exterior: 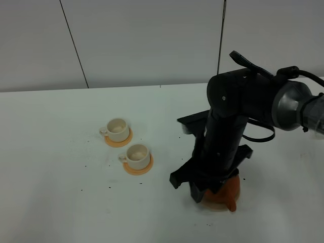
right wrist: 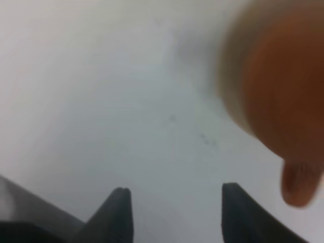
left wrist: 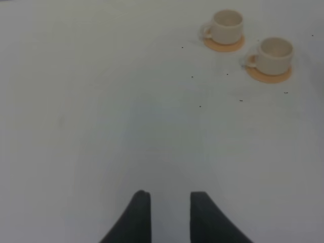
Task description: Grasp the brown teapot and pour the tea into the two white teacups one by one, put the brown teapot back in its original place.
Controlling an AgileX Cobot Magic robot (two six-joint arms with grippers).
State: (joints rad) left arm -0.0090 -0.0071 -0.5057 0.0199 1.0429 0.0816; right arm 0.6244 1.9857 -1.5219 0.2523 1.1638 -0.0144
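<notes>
Just beside brown teapot (exterior: 223, 196) | right fingers (right wrist: 119, 212) spread | teacups (exterior: 137, 155) on saucers (exterior: 145, 170)

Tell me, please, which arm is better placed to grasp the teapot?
The right. Its arm stands over the teapot, and the right gripper is open close beside it, not yet around it. The left gripper hangs over bare table; its view shows no teapot.

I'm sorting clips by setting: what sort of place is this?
Likely a robotics lab test bench, not a home: white table, plain panelled wall, and a black robot arm over the brown teapot.
</notes>
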